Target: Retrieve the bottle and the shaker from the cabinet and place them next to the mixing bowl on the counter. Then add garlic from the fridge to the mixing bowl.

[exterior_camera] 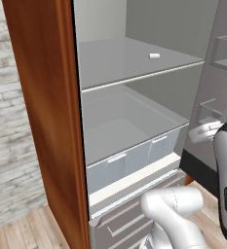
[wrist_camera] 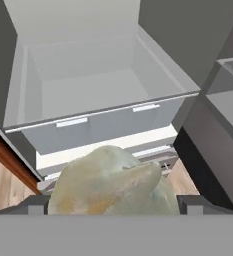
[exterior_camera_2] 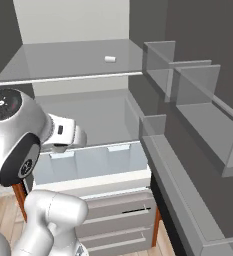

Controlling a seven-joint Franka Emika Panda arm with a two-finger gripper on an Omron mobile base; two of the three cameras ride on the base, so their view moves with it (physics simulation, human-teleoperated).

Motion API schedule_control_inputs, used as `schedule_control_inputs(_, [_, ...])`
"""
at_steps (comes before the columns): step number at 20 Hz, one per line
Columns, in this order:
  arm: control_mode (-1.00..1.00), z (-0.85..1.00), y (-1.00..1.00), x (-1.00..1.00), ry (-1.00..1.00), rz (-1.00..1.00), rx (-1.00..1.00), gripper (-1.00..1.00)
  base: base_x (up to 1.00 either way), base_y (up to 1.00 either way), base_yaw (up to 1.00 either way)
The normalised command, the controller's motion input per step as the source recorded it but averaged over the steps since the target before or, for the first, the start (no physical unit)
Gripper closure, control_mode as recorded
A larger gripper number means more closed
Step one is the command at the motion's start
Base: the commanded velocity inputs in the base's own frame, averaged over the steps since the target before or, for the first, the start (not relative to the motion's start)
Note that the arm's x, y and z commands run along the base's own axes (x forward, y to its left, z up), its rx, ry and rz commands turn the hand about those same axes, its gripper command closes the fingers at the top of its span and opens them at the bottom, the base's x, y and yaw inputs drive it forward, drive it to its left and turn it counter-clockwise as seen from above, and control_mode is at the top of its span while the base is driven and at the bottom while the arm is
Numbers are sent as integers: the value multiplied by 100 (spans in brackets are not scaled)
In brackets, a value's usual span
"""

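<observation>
In front of the fridge drawer (wrist_camera: 95, 125), end effector (wrist_camera: 113, 200) clenched on garlic (wrist_camera: 110, 182), carried clear for the bowl.

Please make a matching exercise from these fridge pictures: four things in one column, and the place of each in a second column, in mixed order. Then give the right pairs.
Things:
1. garlic
2. small white object
3. clear drawers
4. door shelves

Places:
a. low in the fridge, under the lower glass shelf
b. between the fingers of the gripper
c. on the inner side of the open door
d. on the upper glass shelf

Right pairs: 1-b, 2-d, 3-a, 4-c.
</observation>
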Motion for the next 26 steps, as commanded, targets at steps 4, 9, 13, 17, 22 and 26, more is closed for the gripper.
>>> schedule_control_inputs(4, [-100,-10,0,-67,0,0,-9,100,0,0,0])
schedule_control_inputs(9, [-100,0,0,-50,0,0,-6,100,0,0,0])
schedule_control_inputs(13, [-100,1,9,-6,0,0,-1,100,0,0,0])
schedule_control_inputs(17, [-100,0,25,0,0,0,0,100,0,0,0])
schedule_control_inputs(22, [-100,0,8,0,0,0,0,100,0,0,0])
schedule_control_inputs(26, [-100,0,0,0,0,0,0,100,0,0,0])
